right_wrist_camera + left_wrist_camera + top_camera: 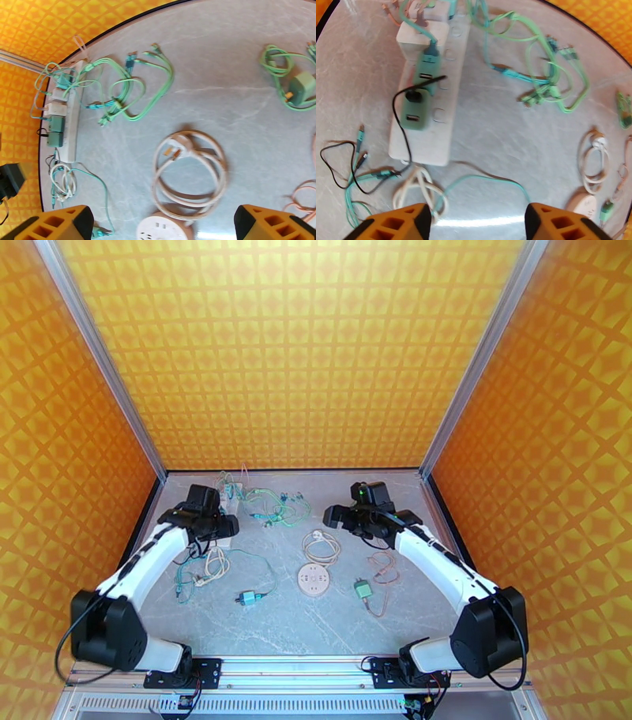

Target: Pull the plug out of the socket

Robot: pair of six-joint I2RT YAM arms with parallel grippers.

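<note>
Grey marbled table (pixel 316 631), orange patterned walls (pixel 292 358). White power strip (pixel 420 146) lies at the table's far left, below the left arm. Teal plug (pixel 414 114) is seated in the strip, with a black cable (pixel 397 118) looping past it; a second teal plug (pixel 427 65) is seated just beyond. Left gripper (pixel 478 223) hovers short of the strip's near end, fingers apart, nothing between them. Right gripper (pixel 162 223) is wide and empty, over a white coiled cable (pixel 189 173) and a round socket (pixel 158 231), well apart from the strip.
</note>
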